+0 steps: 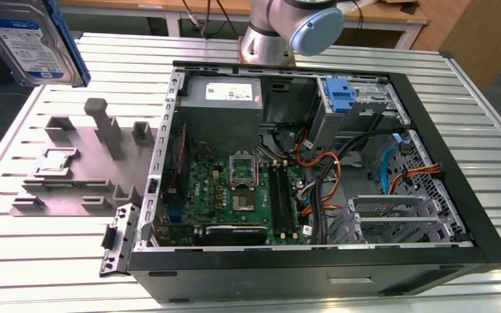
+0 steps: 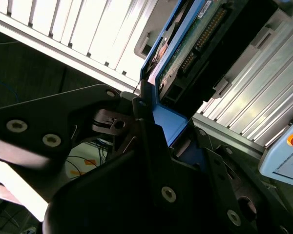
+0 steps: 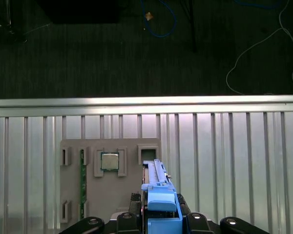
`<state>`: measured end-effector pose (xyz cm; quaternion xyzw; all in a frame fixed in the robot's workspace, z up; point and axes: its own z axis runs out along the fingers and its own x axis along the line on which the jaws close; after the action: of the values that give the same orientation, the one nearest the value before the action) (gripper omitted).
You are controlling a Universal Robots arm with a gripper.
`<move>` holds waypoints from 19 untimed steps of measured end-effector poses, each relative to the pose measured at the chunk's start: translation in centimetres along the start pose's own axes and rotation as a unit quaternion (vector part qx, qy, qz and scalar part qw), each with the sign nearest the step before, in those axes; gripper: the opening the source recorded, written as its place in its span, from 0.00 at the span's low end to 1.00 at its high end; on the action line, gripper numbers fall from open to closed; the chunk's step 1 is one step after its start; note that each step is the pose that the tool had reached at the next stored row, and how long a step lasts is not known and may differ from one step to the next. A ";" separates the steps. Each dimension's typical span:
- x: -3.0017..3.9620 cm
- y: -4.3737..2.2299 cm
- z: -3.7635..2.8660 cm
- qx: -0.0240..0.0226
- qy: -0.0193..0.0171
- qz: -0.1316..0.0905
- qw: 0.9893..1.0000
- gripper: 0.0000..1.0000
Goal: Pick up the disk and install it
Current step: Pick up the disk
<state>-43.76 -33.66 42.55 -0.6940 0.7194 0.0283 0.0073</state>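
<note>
Disk [image 1: 34, 42] in the grip — raised clear of the computer case [image 1: 320, 270].
The gripper [image 3: 161, 220] is clenched on the disk's blue carrier, the long axis running straight out from the jaws. The disk hangs upright off the case's side on the exterior view's left — well apart from the case's open interior, above the grey fixture plate [image 1: 68, 189] beside it.

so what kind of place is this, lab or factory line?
Probably a robotics lab bench for PC assembly: an open computer case on a slatted metal table, a grey fixture plate beside it, and a robot arm.
</note>
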 end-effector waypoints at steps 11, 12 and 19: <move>-0.03 0.02 -0.49 0.000 0.000 0.000 1.000 0.37; -0.03 0.02 -0.55 0.000 0.000 0.000 1.000 0.37; -0.05 0.03 -1.02 0.000 0.000 0.000 1.000 0.37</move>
<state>-43.76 -33.66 43.58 -0.6939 0.7194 0.0283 0.0073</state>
